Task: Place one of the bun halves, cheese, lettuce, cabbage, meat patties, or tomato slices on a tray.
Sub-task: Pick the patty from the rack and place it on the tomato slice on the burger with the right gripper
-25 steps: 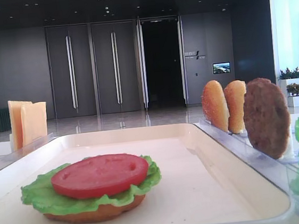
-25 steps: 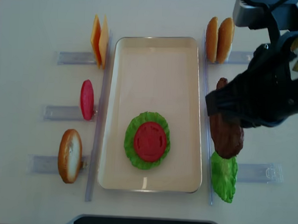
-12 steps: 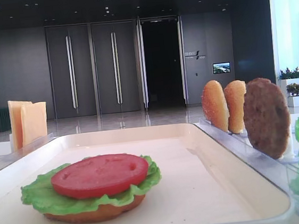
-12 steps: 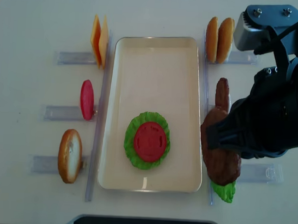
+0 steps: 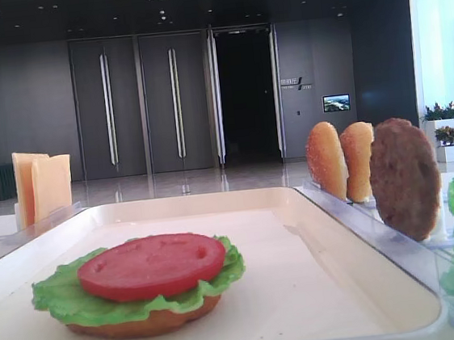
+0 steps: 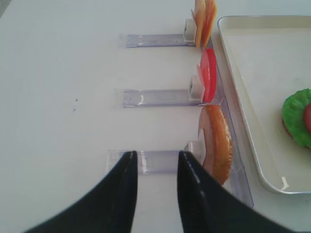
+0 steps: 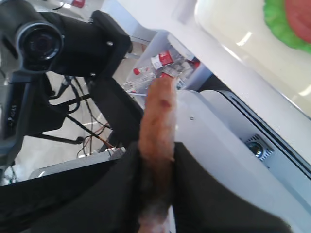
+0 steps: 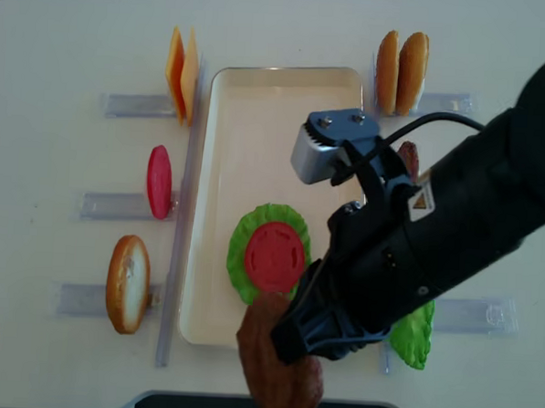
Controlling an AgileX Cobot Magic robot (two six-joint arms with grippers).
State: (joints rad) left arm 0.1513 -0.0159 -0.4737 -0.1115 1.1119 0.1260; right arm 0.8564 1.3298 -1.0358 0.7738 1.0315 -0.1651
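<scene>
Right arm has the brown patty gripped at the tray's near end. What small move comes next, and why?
Probably carry the dark-brown round meat patty back over the glossy red tomato slice before lowering. The right gripper has its jaws shut on the patty's edge, and the patty hangs past the near rim of the cream-white rectangular tray, while the tomato-and-lettuce stack sits further in.

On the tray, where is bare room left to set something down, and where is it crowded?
The tray's far half, between the cheese side and the bun halves side, is bare. The near half is crowded: lettuce under a tomato slice, with the right pincer holding a meat patty over the near rim.
</scene>
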